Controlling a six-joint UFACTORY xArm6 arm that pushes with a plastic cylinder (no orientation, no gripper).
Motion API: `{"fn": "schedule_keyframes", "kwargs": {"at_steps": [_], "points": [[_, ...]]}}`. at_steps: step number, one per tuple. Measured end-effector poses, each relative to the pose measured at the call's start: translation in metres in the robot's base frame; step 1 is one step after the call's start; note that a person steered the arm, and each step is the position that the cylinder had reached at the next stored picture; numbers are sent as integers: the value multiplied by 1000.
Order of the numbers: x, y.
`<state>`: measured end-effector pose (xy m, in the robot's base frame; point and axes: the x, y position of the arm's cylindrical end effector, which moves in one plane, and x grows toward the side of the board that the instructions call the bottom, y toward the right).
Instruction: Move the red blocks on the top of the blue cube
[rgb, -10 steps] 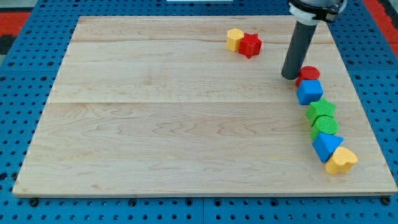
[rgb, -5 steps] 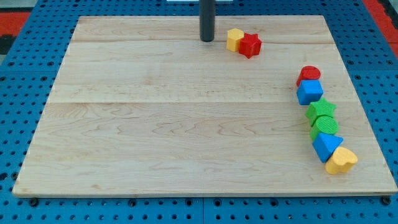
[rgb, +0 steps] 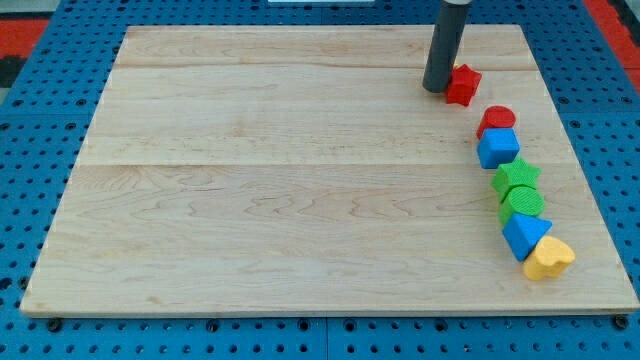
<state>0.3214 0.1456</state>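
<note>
The blue cube (rgb: 498, 148) sits at the board's right side. A red cylinder (rgb: 497, 120) touches its top edge. A red star block (rgb: 462, 85) lies up and to the left of the cylinder, a small gap apart. My tip (rgb: 435, 89) stands right against the star's left side. The yellow block seen earlier beside the star does not show; the rod may hide it.
Below the blue cube runs a touching chain: a green star (rgb: 516, 177), a green cylinder (rgb: 524, 203), a blue triangle (rgb: 524, 236) and a yellow heart (rgb: 548, 258) near the wooden board's (rgb: 280, 180) right edge.
My tip swung from beside the red cylinder to the left of the yellow and red pair, then came right. The red star has slid right and down toward the red cylinder.
</note>
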Motion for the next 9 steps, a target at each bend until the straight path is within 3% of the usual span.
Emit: {"fn": "schedule_keyframes", "kwargs": {"at_steps": [1, 3, 4, 7, 8, 9], "points": [[6, 0], [-33, -13], [-33, 7], [10, 40], [1, 27], [5, -29]]}}
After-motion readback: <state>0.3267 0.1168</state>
